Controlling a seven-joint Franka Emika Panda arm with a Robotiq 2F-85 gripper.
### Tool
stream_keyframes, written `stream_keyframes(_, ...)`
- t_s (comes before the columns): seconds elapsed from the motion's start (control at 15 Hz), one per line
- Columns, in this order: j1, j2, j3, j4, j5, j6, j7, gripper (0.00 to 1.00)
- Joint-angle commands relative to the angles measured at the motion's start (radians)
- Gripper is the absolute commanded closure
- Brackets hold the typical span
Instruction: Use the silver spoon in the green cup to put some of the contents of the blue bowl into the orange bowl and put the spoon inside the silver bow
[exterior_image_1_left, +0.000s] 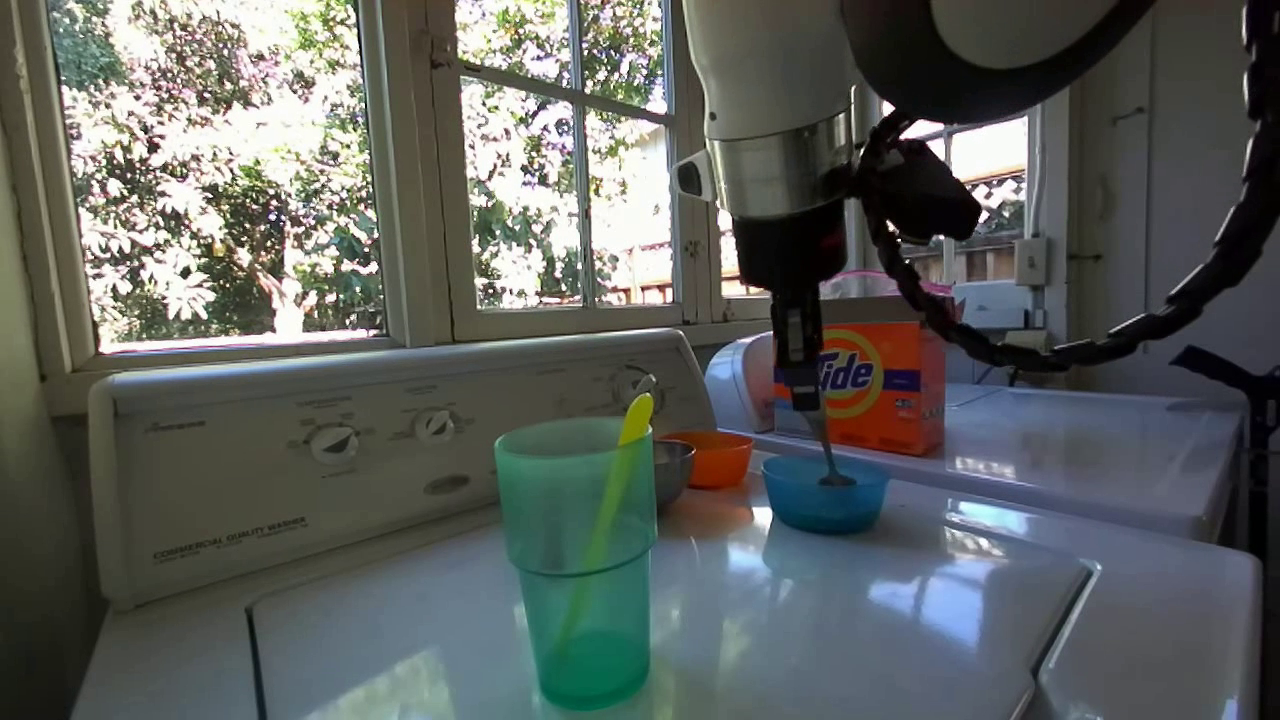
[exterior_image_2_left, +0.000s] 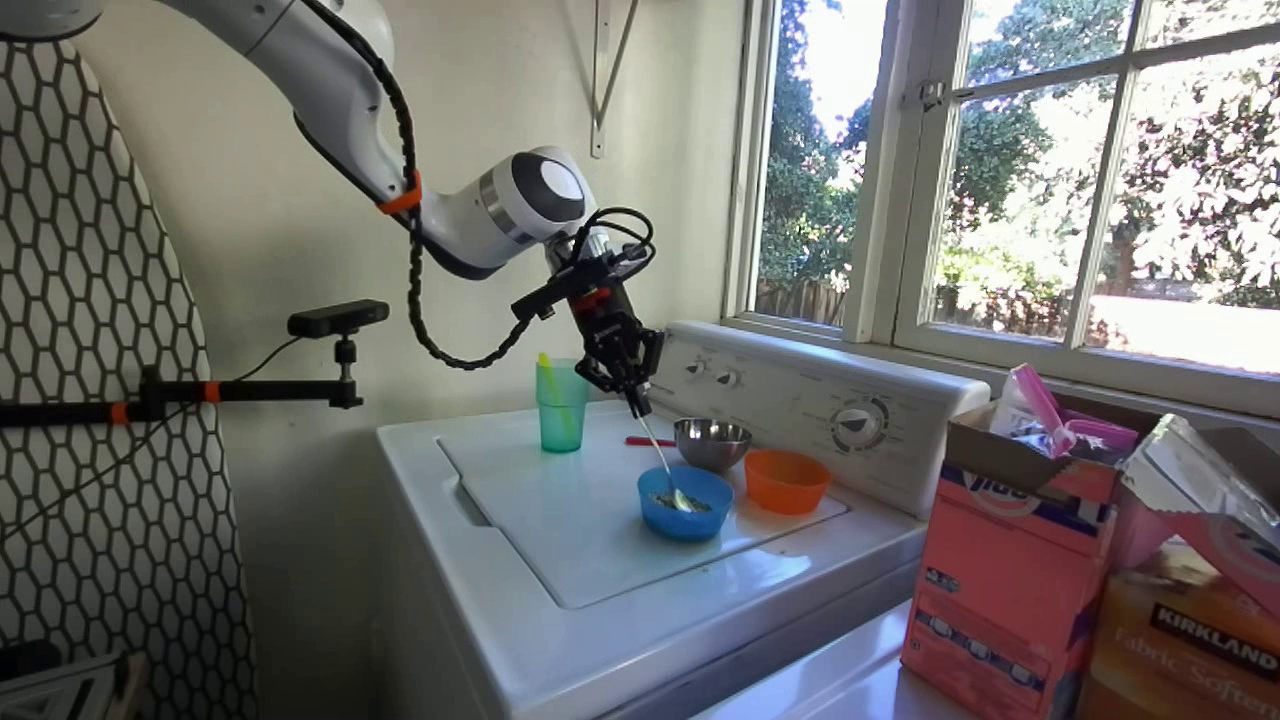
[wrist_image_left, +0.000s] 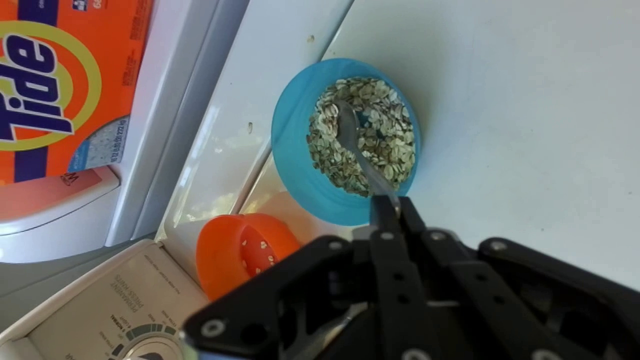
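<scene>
I noted the Robotiq gripper (wrist_image_left: 394, 204) pinching the silver spoon (wrist_image_left: 351, 141), its tip inside the blue bowl (wrist_image_left: 294, 142) of rolled oats (wrist_image_left: 337, 162); flakes (wrist_image_left: 263, 245) lay in the orange bowl (wrist_image_left: 218, 255).

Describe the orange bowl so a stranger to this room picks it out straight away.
Start at the white washer and find its control panel along the back. On the washer, in front of that panel, stands a small round orange bowl. Its plain orange colour sets it apart from the shiny silver bowl beside it and the blue bowl with the silver spoon dipped in it.
</scene>
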Motion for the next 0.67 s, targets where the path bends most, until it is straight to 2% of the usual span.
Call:
stream_keyframes(0.0,0.015,0.021,0.001,-0.001,-0.050,-0.005,0.071,0.99)
stream_keyframes(0.2,0.020,0.028,0.006,-0.006,-0.052,0.015,0.049,0.99)
stream_keyframes(0.47,0.038,0.040,0.013,0.002,-0.094,-0.011,0.096,0.99)
stream_keyframes(0.6,0.041,0.021,0.026,-0.018,-0.054,0.005,0.031,0.99)
